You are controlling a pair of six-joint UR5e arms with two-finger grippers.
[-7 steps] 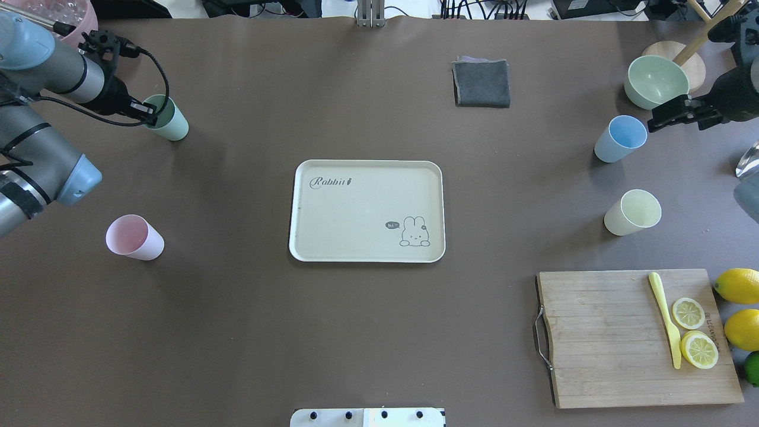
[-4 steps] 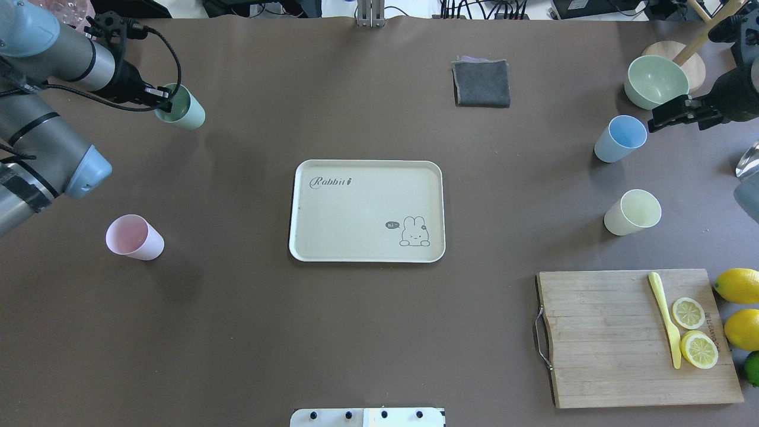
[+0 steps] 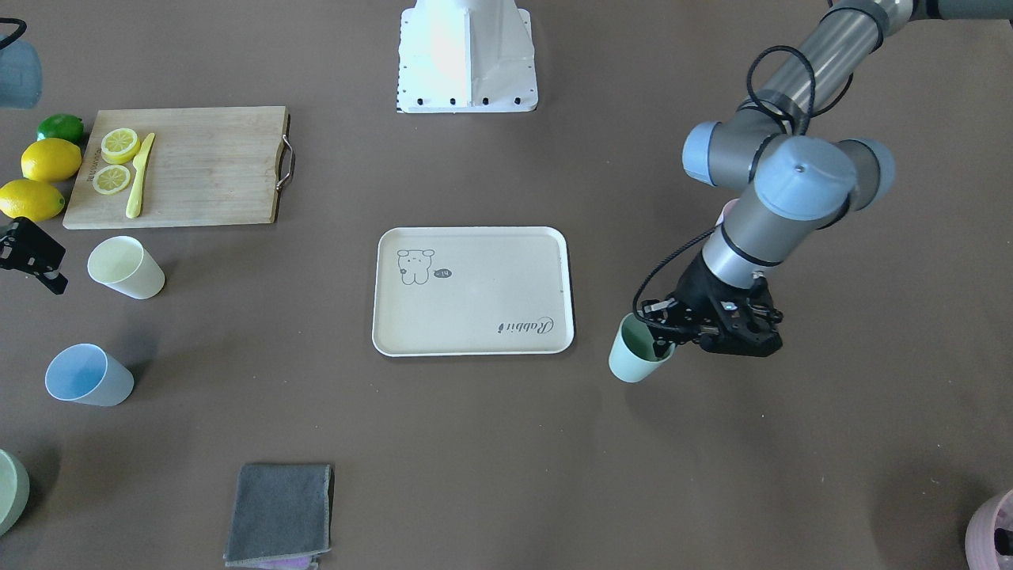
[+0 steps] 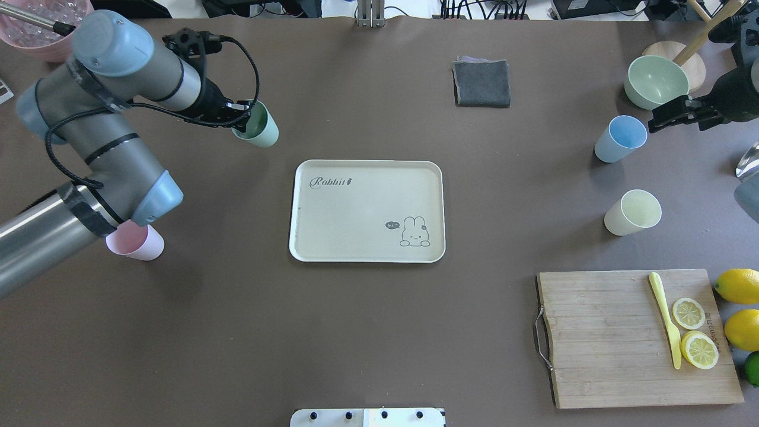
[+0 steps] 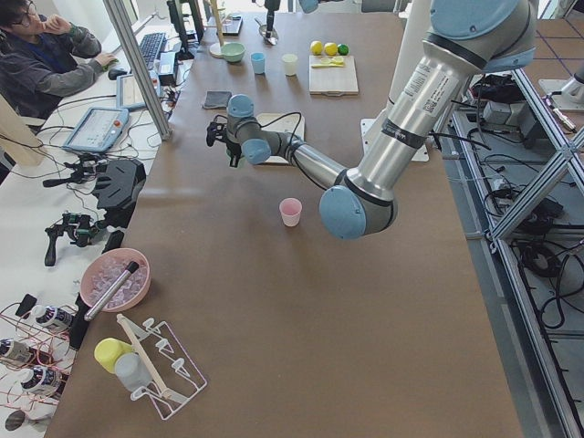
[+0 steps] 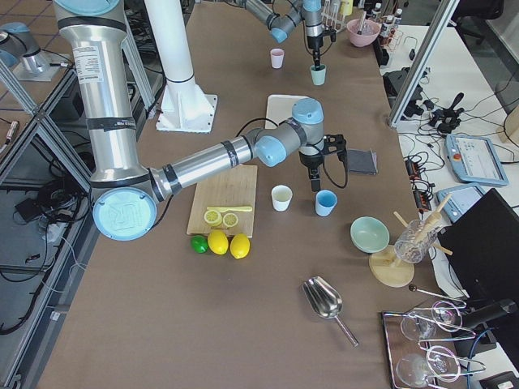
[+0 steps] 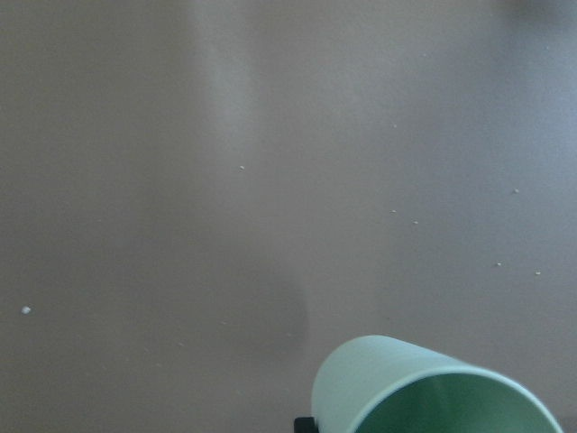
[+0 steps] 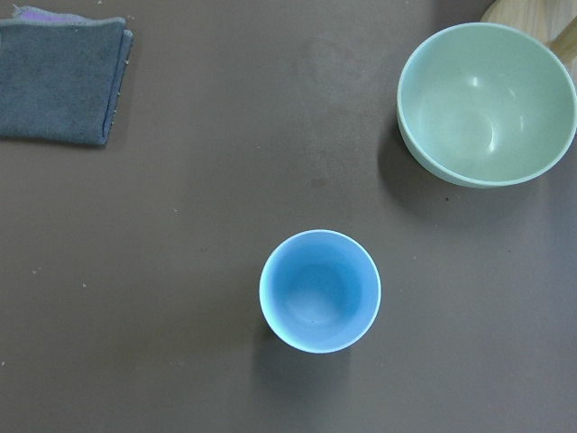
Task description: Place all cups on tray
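The cream tray (image 4: 367, 196) with the "Rabbit" drawing lies at the table's middle, with nothing on it. My left gripper (image 4: 238, 118) is shut on the rim of a green cup (image 4: 260, 129) and holds it above the table, just off the tray's far-left corner. The cup also shows in the front view (image 3: 635, 355) and the left wrist view (image 7: 424, 388). A pink cup (image 4: 142, 244) stands at the left, partly under my left arm. A blue cup (image 4: 619, 139) and a pale yellow cup (image 4: 633, 212) stand at the right. My right gripper (image 4: 658, 118) is open and hovers beside and above the blue cup (image 8: 320, 290).
A wooden cutting board (image 4: 605, 338) with a yellow knife and lemon slices lies at the near right, with whole lemons (image 4: 738, 284) beside it. A grey cloth (image 4: 481, 83) lies at the far middle. A green bowl (image 4: 655, 80) stands at the far right and a pink bowl (image 4: 41, 18) at the far left.
My left arm has carried the green cup to the right, from the far-left side of the table to near the tray's far-left corner. My right arm has not moved.
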